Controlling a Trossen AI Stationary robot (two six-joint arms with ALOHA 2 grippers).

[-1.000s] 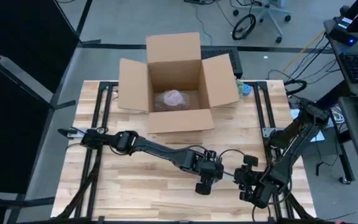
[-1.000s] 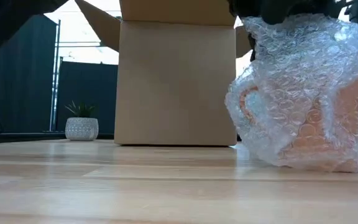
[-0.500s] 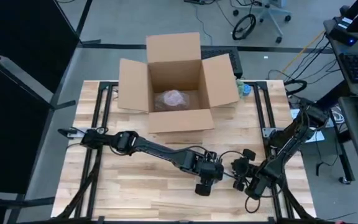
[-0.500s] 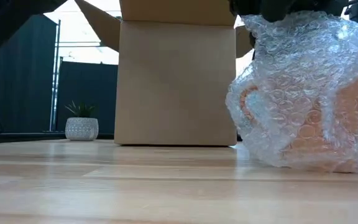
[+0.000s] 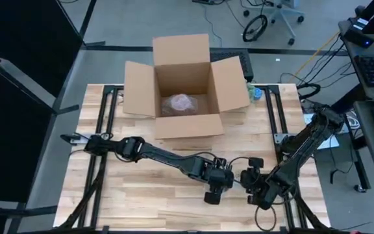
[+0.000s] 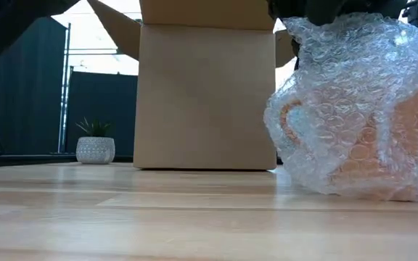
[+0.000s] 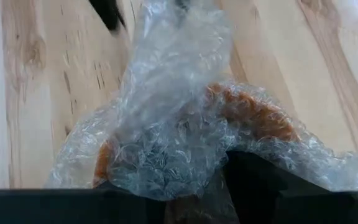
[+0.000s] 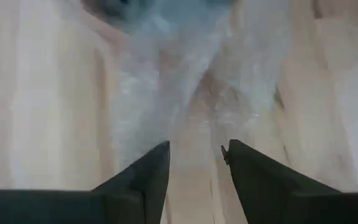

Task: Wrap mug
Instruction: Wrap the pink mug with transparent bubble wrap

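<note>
Two slim dark arms, matte black segments with chunky joints, thin black cables looping near the wrists; the right gripper's (image 8: pixel 194 171) fingers (image 8: pixel 138 180) are black wedges.

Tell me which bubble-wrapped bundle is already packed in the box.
The pale bundle inside the open cardboard box; the orange mug bundle sits on the table between the arms.

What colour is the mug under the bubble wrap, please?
Orange, showing through the clear bubble wrap; the mug shows best in the low view.

A grey floor (image 5: pixel 135 23) surrounds the wooden counter (image 5: pixel 141 182), with an office chair (image 5: pixel 279 16) beyond it. Dark panels (image 6: pixel 96 109) and a potted plant (image 6: pixel 95 145) stand behind, backlit brightly.
</note>
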